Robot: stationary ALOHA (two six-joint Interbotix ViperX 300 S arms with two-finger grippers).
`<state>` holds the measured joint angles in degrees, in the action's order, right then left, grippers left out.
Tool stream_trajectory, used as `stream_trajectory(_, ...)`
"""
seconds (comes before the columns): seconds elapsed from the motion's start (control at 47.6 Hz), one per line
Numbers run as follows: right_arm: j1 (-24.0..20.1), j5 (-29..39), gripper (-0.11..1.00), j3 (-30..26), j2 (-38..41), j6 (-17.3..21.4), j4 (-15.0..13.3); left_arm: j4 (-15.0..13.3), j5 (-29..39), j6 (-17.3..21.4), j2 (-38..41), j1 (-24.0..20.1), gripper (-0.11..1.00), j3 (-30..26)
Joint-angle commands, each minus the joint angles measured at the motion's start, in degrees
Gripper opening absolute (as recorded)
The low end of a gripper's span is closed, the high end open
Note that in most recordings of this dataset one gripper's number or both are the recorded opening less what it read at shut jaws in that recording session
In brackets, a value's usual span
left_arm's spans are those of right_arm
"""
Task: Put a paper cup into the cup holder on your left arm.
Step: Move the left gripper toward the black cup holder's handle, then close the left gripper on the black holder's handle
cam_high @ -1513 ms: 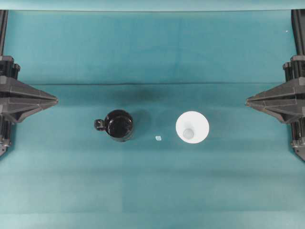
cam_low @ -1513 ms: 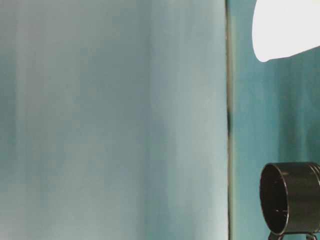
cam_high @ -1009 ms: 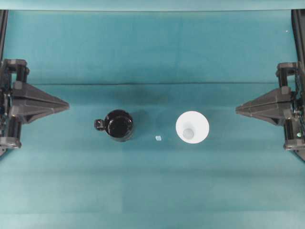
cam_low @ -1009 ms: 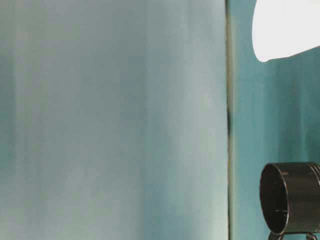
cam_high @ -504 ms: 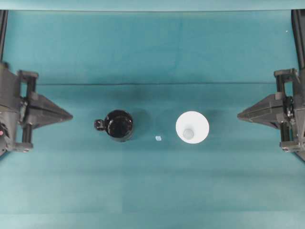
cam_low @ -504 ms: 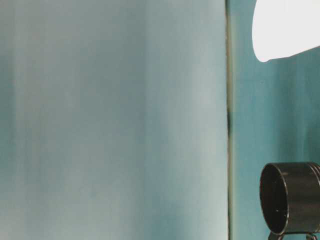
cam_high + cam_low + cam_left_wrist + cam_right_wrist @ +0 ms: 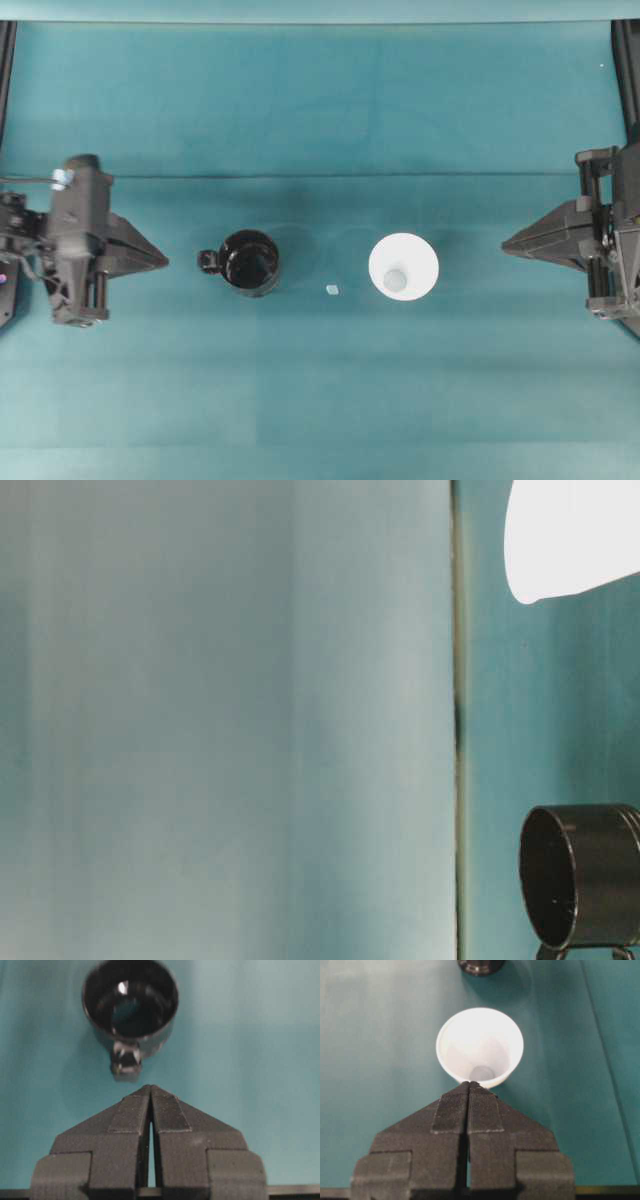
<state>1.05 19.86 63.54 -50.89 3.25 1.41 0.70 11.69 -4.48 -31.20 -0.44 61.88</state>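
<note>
Looking down from above, I see that the left gripper (image 7: 160,262) has slid in from the edge of the teal table (image 7: 320,400) toward the middle since a moment ago, while the right gripper (image 7: 508,243) has hardly shifted. That tells me the job is only just starting — both arms are reaching out, and nothing has been picked up yet.

Nearest to the left gripper stands the cup holder (image 7: 250,262), a shiny black mug with its little knob handle (image 7: 208,261) facing that gripper. In the left wrist view the tip sits near the handle but is not touching it. Its jaws are pressed together, with only a thin crack between them, and they hold nothing.

A bit farther along lies a tiny pale scrap (image 7: 332,289) on the cloth. Past that is the paper cup (image 7: 403,267), white and upright with its wide mouth up, well apart from the holder.

Farthest over is the right gripper, pointing at the paper cup from a distance. Its jaws are squeezed tight too — empty. I think it must open them before it can take the cup.
</note>
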Motion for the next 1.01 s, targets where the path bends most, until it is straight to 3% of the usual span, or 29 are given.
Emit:
stream_trajectory(0.0,0.18,-0.09,-0.03,-1.14,0.44,0.44,0.09,0.18,-1.23,-0.26,1.76,0.09,0.03,-0.88)
stream_trajectory(0.21,0.18,0.0,-0.03,-1.14,0.35,0.44,0.09,0.18,-3.96,-0.62,2.9,0.0,0.04,-0.18)
stream_trajectory(0.294,0.18,0.0,-0.03,-1.14,0.35,0.53,0.09,0.18,-3.87,-0.88,3.08,0.0,0.11,-0.09)
stream_trajectory(0.378,0.18,0.0,-0.03,-1.05,0.35,0.53,0.09,0.18,-3.78,-2.2,3.43,-0.18,0.27,-0.26)
stream_trajectory(0.546,0.18,0.0,-0.03,-1.05,0.35,0.53,0.09,0.18,-3.87,-4.75,4.66,-0.18,0.77,-0.26)
stream_trajectory(0.652,0.18,0.0,-0.03,-1.05,0.44,0.53,0.09,0.18,-4.04,-5.62,5.89,-0.26,0.97,-0.35)
stream_trajectory(0.988,0.18,0.0,-0.03,-0.88,0.79,0.53,0.09,0.18,-11.34,-5.27,14.33,-1.93,0.9,-1.76)
